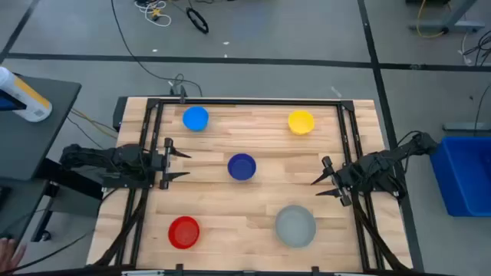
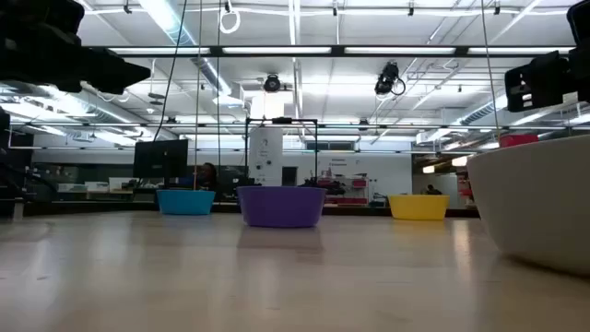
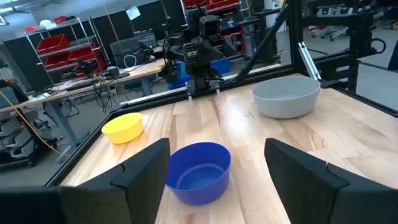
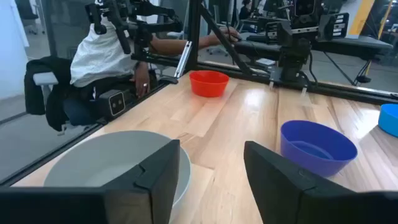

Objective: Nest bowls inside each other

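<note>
The dark blue bowl (image 1: 242, 167) sits near the middle of the worktop (image 1: 253, 222), between the two arms, and serves as the landmark. The left gripper (image 1: 179, 163) hangs just to its left with jaws spread wide and nothing between them; in the left wrist view the dark blue bowl (image 3: 199, 172) lies ahead of the jaws and in line with the gap, apart from both fingers (image 3: 142, 171). The right gripper (image 1: 321, 188) is on the bowl's other side, farther off and a little nearer the front edge, its jaws also wide and empty. In the right wrist view the dark blue bowl (image 4: 318, 147) lies ahead of that gripper and to one side of the gap.

The other four bowls stand singly around the dark blue one, none nested. The light blue bowl (image 1: 196, 118) is behind it and to the left, the yellow bowl (image 1: 301, 121) behind it and to the right. The red bowl (image 1: 184, 231) is in front and to the left, and the larger pale grey bowl (image 1: 295, 226) in front and to the right, close under the right gripper.

The worktop is pale wooden planking inside a dark metal frame (image 1: 245, 102). Around it is grey floor with cables (image 1: 198, 18); a blue bin (image 1: 465, 175) stands beyond the right arm. A seated person (image 4: 102, 59) shows past the worktop edge on the red bowl's side.
</note>
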